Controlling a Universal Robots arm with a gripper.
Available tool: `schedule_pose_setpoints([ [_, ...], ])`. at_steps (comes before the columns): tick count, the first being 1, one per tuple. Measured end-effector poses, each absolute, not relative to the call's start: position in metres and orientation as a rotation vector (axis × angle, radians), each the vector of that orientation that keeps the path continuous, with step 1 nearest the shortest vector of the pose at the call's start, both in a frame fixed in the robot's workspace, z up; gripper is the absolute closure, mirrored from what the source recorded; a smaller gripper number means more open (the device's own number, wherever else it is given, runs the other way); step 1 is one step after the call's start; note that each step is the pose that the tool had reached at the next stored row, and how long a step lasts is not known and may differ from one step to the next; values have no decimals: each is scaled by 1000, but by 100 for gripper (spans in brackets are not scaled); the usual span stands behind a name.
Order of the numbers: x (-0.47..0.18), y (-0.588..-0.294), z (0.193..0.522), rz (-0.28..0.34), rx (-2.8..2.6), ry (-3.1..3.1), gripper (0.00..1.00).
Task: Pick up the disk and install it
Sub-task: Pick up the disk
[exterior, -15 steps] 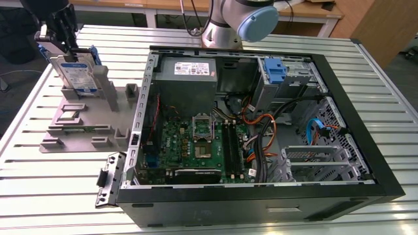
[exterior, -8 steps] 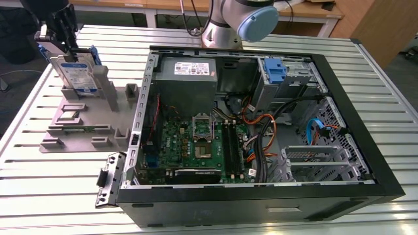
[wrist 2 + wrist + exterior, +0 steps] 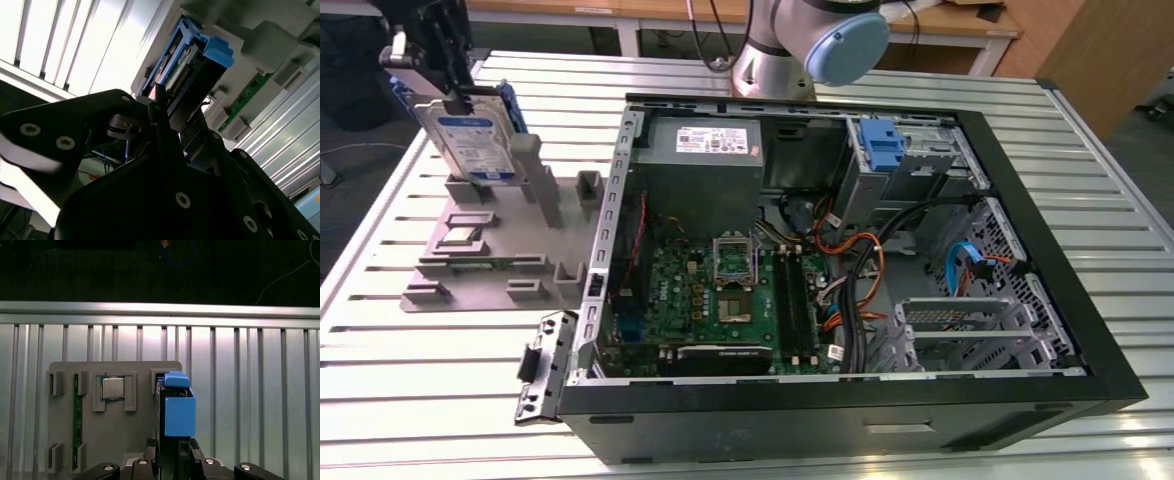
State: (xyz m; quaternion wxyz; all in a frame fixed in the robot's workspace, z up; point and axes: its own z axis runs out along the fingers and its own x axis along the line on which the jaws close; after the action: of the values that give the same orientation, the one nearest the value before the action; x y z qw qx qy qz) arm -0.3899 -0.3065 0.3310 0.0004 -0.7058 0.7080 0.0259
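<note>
**Gripper** (image 3: 451, 92): at the far end of the exterior view's left, clenched on the top edge of the disk (image 3: 470, 140).

**Disk:** you hold it upright, with its label facing the exterior camera. Its lower edge is at the posts of the grey fixture (image 3: 480, 262); you cannot tell whether it is clear of them. The first wrist view shows it edge-on, with its blue carrier (image 3: 178, 410) near a chip (image 3: 114, 388) seated in the fixture.

**Open room:** bare slatted table (image 3: 440, 400) lies on the near side of the fixture and to the exterior view's left of it.

**Case** (image 3: 854, 405): it lies open, and its left wall edge is just beside the fixture. The blue bracket (image 3: 886, 148) stands at the far right, well apart from the disk. The power supply (image 3: 707, 142) is to the bracket's left.
</note>
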Motion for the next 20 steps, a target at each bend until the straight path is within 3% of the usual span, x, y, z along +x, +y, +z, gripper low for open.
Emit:
schedule_pose_setpoints([
  [9, -390, -306, 359, 81, -2217, 2224, 65],
  [20, -390, -307, 367, 81, -2217, 2224, 65],
])
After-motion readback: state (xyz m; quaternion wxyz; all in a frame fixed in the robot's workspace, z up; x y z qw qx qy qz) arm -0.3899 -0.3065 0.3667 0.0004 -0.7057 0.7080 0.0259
